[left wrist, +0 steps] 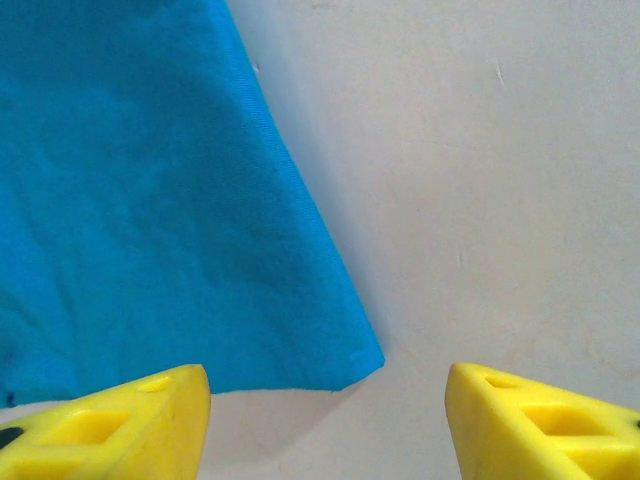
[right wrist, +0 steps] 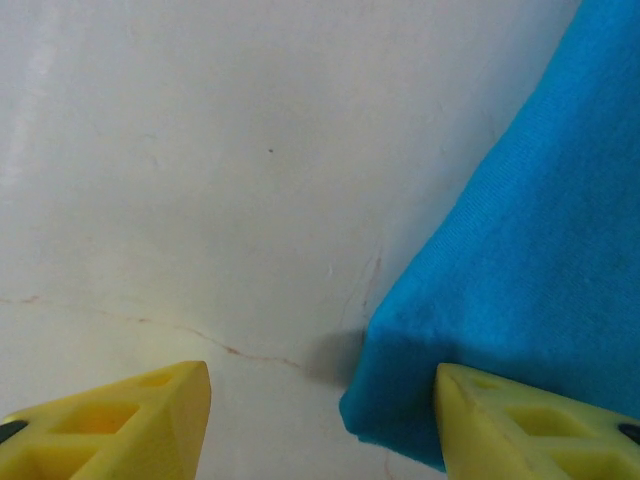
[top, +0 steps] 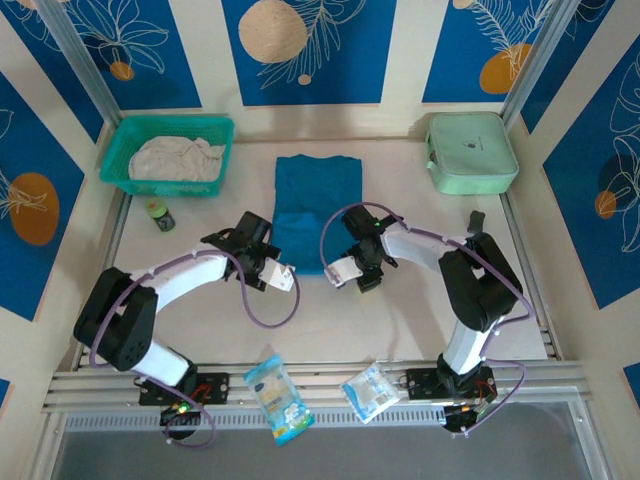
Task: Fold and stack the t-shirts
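Note:
A teal-blue t-shirt [top: 315,200] lies folded into a long rectangle at the table's middle. An off-white t-shirt [top: 178,158] sits crumpled in the teal basket [top: 118,150] at the back left. My left gripper [top: 275,272] stands open at the blue shirt's near left corner. In the left wrist view that blue shirt [left wrist: 140,200] has its corner just ahead of the left gripper [left wrist: 328,400], with bare table between the fingers. My right gripper [top: 348,270] is open at the near right corner. There the blue shirt [right wrist: 530,260] has its folded corner beside the right finger [right wrist: 520,420] of the right gripper [right wrist: 322,400].
A mint-green zip case [top: 471,150] rests at the back right. A small green-capped jar [top: 160,215] stands left of the blue shirt. Two snack packets [top: 278,398] [top: 370,390] lie on the front rail between the arm bases.

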Robot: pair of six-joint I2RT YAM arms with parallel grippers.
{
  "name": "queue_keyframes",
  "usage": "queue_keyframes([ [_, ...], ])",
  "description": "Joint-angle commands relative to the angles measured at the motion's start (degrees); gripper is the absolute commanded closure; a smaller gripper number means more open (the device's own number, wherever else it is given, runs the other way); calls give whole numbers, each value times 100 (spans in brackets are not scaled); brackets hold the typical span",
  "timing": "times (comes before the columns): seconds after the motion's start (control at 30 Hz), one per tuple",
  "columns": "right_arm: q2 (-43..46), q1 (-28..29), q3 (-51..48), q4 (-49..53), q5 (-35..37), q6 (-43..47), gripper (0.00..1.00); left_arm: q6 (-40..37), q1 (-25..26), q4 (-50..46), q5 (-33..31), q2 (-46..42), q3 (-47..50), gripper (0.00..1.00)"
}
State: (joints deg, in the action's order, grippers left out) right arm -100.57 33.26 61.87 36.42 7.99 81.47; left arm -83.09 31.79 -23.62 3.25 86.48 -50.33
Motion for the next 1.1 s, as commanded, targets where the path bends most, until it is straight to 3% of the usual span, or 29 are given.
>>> queue_keyframes([
  [0.0,-252,-84,226,-4,-94,123,40,-164,37,-197,247,186,-152,36],
  [0.53,-908,-214,467,301,-332,-24,46,-257,-182,406,-104,1390,-685,39],
  [1.07,-1369,-240,764,500,-447,-79,51,-688,-279,-416,-255,3137,-2349,42],
])
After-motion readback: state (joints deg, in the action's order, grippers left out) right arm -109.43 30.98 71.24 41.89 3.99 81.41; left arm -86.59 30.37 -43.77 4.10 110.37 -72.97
